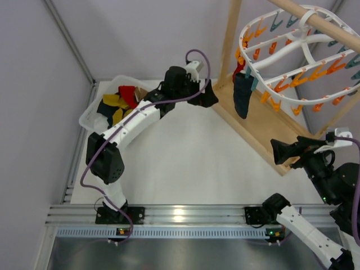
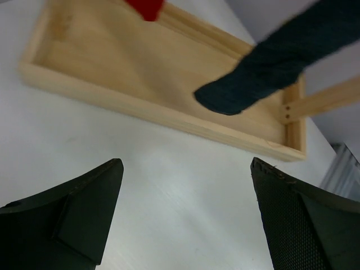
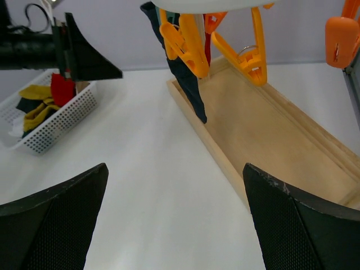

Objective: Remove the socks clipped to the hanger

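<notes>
A: Start with the biggest thing. What's down there?

B: The white table (image 1: 185, 157). It carries everything, and both arms are bolted at its near edge.

A: And on it?

B: At the right stands the wooden stand (image 1: 264, 132), with a shallow tray for a base and a rail on top. The hanger (image 1: 306, 56) hooks over that rail. It's a white oval with rows of orange and teal clips dangling from it.

A: Anything on the left?

B: A white perforated basket (image 1: 90, 115) at the far left of the table, well apart from the stand.

A: Where are the arms?

B: The left arm reaches across the table, and the left fingers (image 1: 207, 94) hover between the basket and the near corner of the stand's tray. They are spread wide with nothing between them. The right fingers (image 1: 284, 151) are just off the tray's front edge, pointed toward the hanger. They are also spread wide and empty.

A: Now the socks?

B: A navy sock (image 1: 242, 97) is clipped at the hanger's left end, with its toe hanging over the tray. Close behind it a red sock (image 3: 208, 50) shows only as a thin strip among the orange clips.

A: And the others?

B: A heap of loose socks (image 1: 121, 101) lies in the basket: mustard yellow, red and dark ones.
</notes>
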Controlling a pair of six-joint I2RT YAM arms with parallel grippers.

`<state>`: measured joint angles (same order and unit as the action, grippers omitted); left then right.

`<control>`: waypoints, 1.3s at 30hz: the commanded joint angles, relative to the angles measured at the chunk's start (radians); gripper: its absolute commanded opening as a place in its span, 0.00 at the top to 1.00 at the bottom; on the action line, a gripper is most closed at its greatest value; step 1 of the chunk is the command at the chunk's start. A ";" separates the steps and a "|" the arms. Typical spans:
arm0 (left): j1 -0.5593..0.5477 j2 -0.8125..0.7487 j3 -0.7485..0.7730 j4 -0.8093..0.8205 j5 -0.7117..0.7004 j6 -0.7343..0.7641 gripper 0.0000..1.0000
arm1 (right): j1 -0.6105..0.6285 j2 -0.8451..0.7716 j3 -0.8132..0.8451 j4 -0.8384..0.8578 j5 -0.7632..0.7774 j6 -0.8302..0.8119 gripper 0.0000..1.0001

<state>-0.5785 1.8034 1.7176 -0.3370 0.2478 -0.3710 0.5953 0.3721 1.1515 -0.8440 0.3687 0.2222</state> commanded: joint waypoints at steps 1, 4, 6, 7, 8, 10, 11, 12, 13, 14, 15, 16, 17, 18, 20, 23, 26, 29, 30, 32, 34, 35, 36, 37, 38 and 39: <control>-0.052 -0.001 -0.076 0.312 0.284 0.083 0.02 | 0.014 -0.027 -0.010 0.089 -0.073 0.022 0.00; -0.076 0.008 -0.151 0.613 0.398 0.054 0.02 | 0.014 -0.030 -0.016 0.074 -0.097 0.023 0.00; -0.078 0.054 -0.151 0.725 0.447 0.058 0.02 | 0.014 -0.033 -0.019 0.075 -0.111 0.029 0.00; -0.078 0.072 -0.130 0.737 0.449 0.066 0.02 | 0.015 -0.035 -0.025 0.083 -0.134 0.034 0.01; -0.078 0.092 -0.113 0.743 0.458 0.072 0.02 | 0.014 -0.036 -0.027 0.085 -0.149 0.035 0.01; -0.078 0.158 -0.061 0.748 0.481 0.096 0.02 | 0.014 -0.038 -0.023 0.086 -0.177 0.035 0.00; -0.078 0.186 -0.044 0.748 0.504 0.099 0.02 | 0.014 -0.036 -0.021 0.088 -0.183 0.034 0.01; -0.078 0.226 -0.024 0.748 0.515 0.109 0.02 | 0.014 -0.038 -0.019 0.089 -0.191 0.032 0.01; -0.077 0.247 0.008 0.750 0.518 0.112 0.02 | 0.014 -0.042 -0.021 0.094 -0.197 0.029 0.01; -0.077 0.264 0.020 0.754 0.515 0.115 0.02 | 0.015 -0.048 -0.024 0.105 -0.200 0.031 0.01; -0.077 0.296 0.037 0.769 0.512 0.122 0.02 | 0.014 -0.056 -0.030 0.109 -0.209 0.032 0.00; -0.077 0.309 0.042 0.788 0.502 0.121 0.02 | 0.015 -0.065 -0.035 0.118 -0.214 0.034 0.01; -0.077 0.324 0.049 0.799 0.499 0.119 0.02 | 0.014 -0.068 -0.036 0.123 -0.223 0.034 0.01; -0.075 0.342 0.063 0.800 0.507 0.119 0.02 | 0.014 -0.073 -0.039 0.123 -0.234 0.034 0.01; -0.072 0.401 0.128 0.800 0.519 0.115 0.02 | 0.015 -0.073 -0.039 0.117 -0.247 0.026 0.00; -0.070 0.467 0.207 0.800 0.542 0.112 0.02 | 0.014 -0.065 -0.035 0.108 -0.255 0.014 0.00; -0.066 0.533 0.283 0.800 0.580 0.098 0.02 | 0.014 -0.061 -0.036 0.109 -0.281 0.005 0.01; -0.060 0.588 0.349 0.800 0.610 0.096 0.02 | 0.014 -0.061 -0.036 0.115 -0.301 -0.003 0.01; -0.058 0.597 0.378 0.800 0.623 0.092 0.02 | 0.014 -0.061 -0.036 0.117 -0.307 -0.007 0.01; -0.058 0.613 0.398 0.800 0.643 0.067 0.02 | 0.014 -0.062 -0.041 0.123 -0.309 -0.014 0.00; -0.060 0.617 0.413 0.800 0.654 0.044 0.09 | 0.014 -0.062 -0.050 0.129 -0.304 -0.021 0.01; -0.061 0.614 0.412 0.800 0.651 0.023 0.16 | 0.015 -0.062 -0.052 0.134 -0.301 -0.021 0.01; -0.063 0.603 0.407 0.809 0.653 0.017 0.26 | 0.014 -0.062 -0.058 0.134 -0.300 -0.021 0.00; -0.069 0.596 0.395 0.817 0.650 0.011 0.37 | 0.014 -0.061 -0.059 0.140 -0.298 -0.023 0.00; -0.072 0.587 0.383 0.825 0.636 0.000 0.61 | 0.014 -0.061 -0.064 0.143 -0.301 -0.023 0.01; -0.075 0.574 0.373 0.834 0.630 -0.003 0.72 | 0.014 -0.061 -0.065 0.146 -0.301 -0.020 0.01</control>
<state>-0.6434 2.4210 2.0777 0.4076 0.8555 -0.3489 0.5957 0.3069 1.0935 -0.7616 0.0803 0.2131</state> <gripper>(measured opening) 0.390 0.993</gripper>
